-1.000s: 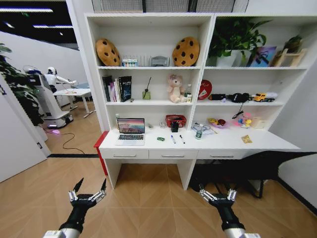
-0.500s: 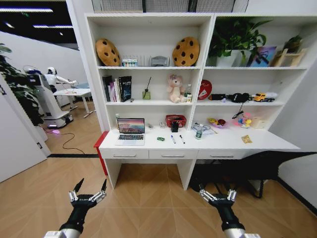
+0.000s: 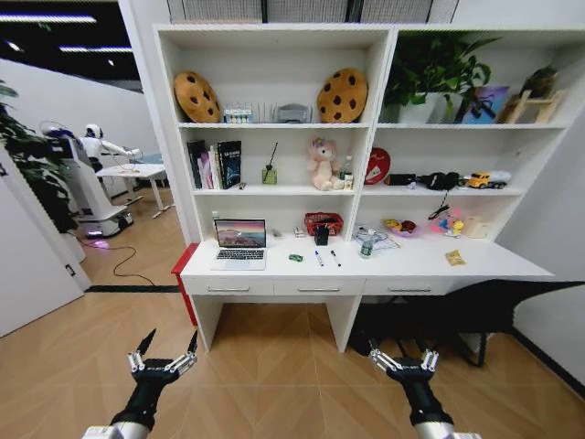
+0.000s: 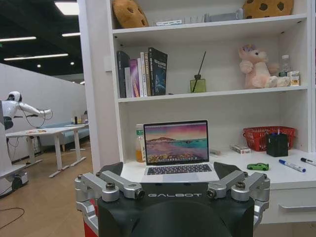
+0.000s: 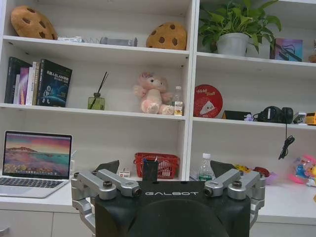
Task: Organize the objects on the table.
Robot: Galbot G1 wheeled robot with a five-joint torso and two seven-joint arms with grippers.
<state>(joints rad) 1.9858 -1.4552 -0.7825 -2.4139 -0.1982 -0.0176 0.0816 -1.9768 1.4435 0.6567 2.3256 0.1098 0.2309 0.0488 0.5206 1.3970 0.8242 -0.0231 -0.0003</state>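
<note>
A white shelf wall rises behind the counter (image 3: 475,265) across a wooden floor. The open laptop (image 3: 240,243) sits at its left end; right of the laptop lie the car (image 3: 296,258), then two markers (image 3: 326,258), then the bottle (image 3: 366,244). Well short of the counter, the left hand (image 3: 165,347) and right hand (image 3: 402,355) hang over the floor, both spread wide and empty.

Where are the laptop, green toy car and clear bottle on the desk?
laptop (image 3: 241,233): head view, middle of the lit screen.
green toy car (image 4: 257,166): left wrist view, car body.
clear bottle (image 3: 366,245): head view, its green label.
</note>
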